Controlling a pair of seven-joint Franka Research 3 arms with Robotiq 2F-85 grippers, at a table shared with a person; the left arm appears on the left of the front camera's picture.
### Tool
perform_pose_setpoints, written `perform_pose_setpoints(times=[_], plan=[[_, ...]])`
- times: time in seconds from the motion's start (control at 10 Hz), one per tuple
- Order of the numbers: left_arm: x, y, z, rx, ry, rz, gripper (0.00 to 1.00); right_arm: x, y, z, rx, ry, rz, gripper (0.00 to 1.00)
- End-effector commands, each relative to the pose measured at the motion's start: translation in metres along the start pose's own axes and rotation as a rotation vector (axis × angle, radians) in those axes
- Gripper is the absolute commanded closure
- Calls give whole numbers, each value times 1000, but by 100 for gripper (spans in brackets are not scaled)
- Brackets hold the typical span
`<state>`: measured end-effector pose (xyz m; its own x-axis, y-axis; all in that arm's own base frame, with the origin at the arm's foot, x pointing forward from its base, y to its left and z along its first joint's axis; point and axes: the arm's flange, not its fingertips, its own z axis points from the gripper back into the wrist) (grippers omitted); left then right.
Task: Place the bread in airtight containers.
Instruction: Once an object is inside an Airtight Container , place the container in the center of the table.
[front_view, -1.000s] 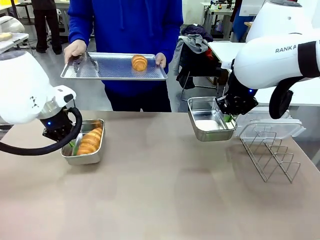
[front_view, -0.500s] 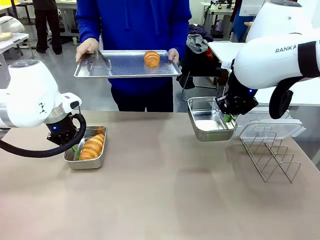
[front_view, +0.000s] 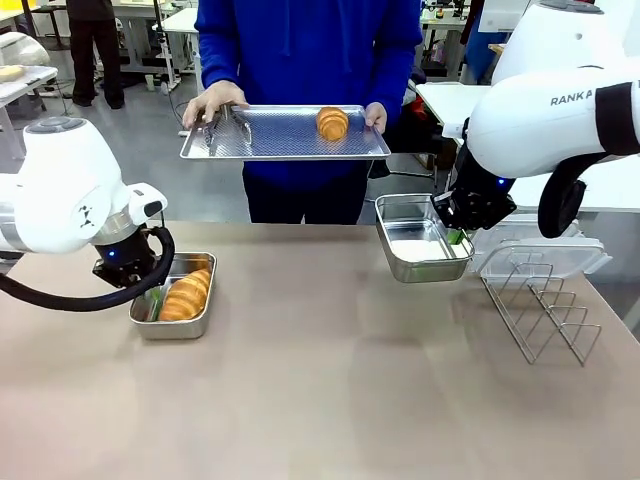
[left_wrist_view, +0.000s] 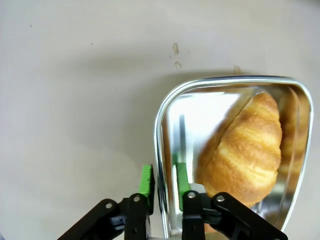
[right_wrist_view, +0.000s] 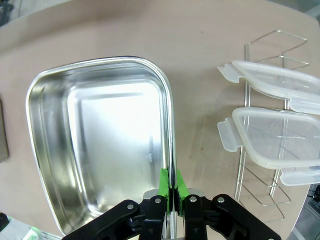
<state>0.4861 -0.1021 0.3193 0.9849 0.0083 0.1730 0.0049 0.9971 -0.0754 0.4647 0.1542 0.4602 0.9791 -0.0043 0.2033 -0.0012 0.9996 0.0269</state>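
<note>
Left gripper (left_wrist_view: 164, 177) parted astride filled tin (left_wrist_view: 225, 79)

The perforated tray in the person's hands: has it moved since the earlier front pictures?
Yes. The tray has shifted toward picture right, closing on the empty tin, which stayed put.

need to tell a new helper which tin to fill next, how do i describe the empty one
Above the table, look right of centre, just left of the wire rack. There the right gripper pinches the rim of a steel tin. It is bare inside, while the other tin, near the left gripper, holds a golden roll.
</note>
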Motion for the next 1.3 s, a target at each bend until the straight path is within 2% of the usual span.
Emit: perform_pose_setpoints(times=[0.0,0.1,0.3,0.5,0.7,0.8,1.0,1.2], plan=[[0,-1,27,-13,-29,-9,37,1,0,4,-14,-17,-13,100],[2,7,45,-28,-52,-20,0,1,0,4,-14,-17,-13,100],[3,34,95,-197,-42,-131,0,1,0,4,-14,-17,-13,100],[3,63,135,-334,-80,-307,0,1,0,4,-14,-17,-13,100],[1,110,173,-500,-121,-601,0,1,0,4,-14,-17,-13,100],[0,133,185,-551,-138,-704,0,1,0,4,-14,-17,-13,100],[-12,178,201,-660,-269,-830,0,1,0,4,-14,-17,-13,100],[-24,199,201,-718,-393,-888,0,1,0,4,-14,-17,-13,100]])
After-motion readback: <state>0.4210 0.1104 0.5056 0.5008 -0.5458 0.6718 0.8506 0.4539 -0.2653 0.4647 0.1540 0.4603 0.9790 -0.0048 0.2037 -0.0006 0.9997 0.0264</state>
